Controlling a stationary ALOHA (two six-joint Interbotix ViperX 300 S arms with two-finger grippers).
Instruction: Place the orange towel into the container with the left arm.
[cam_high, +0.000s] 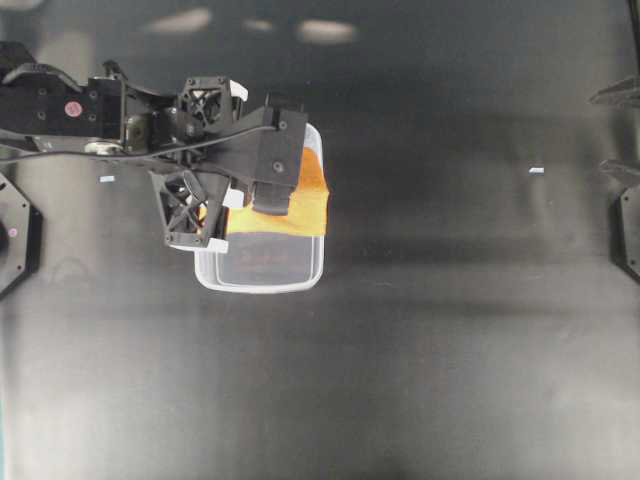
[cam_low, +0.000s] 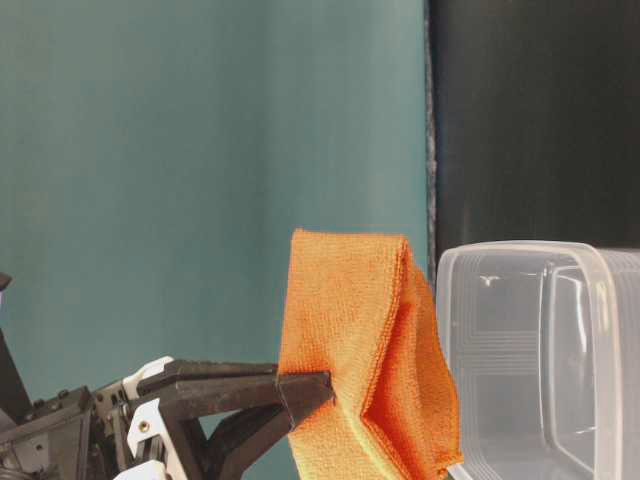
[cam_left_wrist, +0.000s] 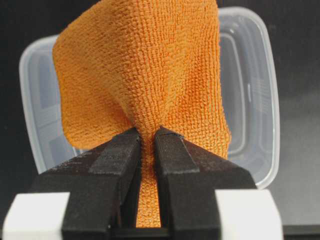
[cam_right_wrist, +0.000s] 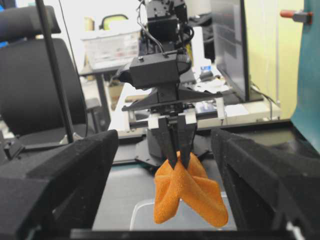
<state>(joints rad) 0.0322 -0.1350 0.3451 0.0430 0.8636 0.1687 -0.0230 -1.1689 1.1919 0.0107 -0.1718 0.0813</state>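
Orange microfibre towel (cam_left_wrist: 145, 80), folded and bunched, hangs pinched between the long tapered black fingers (cam_left_wrist: 172, 165) of my left gripper (cam_left_wrist: 147, 137), which is clamped tight on a gather of the cloth. In the right wrist view it droops free in the air from the fingertips, its lower corners just above the clear rectangular plastic tub (cam_right_wrist: 145, 212).

From overhead, the towel (cam_high: 300, 205) lies at about four o'clock from the gripper body, draped across the upper half of the tub (cam_high: 262, 272), while the tub's open floor stretches toward six o'clock. The tub's long axis runs twelve to six in that view, and one corner of the cloth at three o'clock seems to overlap the rim, though the black arm (cam_high: 150, 125) hides too much for me to be sure.

So I judge the towel to be over the mouth but biased toward the twelve o'clock end. The coming move turns on that offset: lowering it straight down may leave a fold on the rim, so I would nudge toward six o'clock first, then descend and let go.

My right gripper (cam_right_wrist: 165, 190) frames its own camera's view with fingers spread wide, holding nothing, well apart at three o'clock; the left is plainly the nearer hand.
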